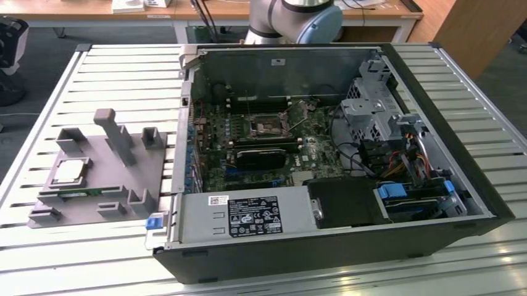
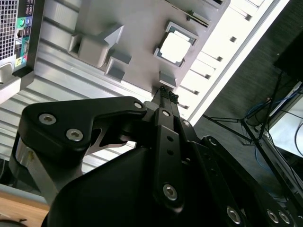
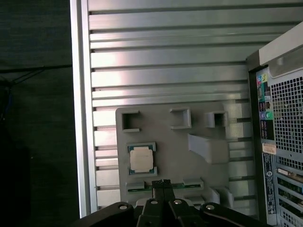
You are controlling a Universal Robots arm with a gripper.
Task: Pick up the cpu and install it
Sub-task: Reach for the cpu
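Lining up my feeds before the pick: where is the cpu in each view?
Exterior view: cpu on the grey fixture, toward the exterior view's left.
First wrist view: cpu in the fixture's recess, beyond the gripper.
Second wrist view: cpu, same recess.
Shared landmark: the grey fixture.

cpu (image 1: 69,171) in holder (image 1: 111,180), holder on table (image 1: 123,68), computer case (image 1: 329,254) beside it

Work surface: slatted aluminium table (image 1: 461,259), pale, with bright glare across its ribs. Floor (image 1: 45,68) dark grey. Light wooden desks (image 1: 66,9) on white frames along the far side. Wooden panel (image 1: 473,31) at the exterior view's right. Cables (image 2: 265,109) trail over the floor.
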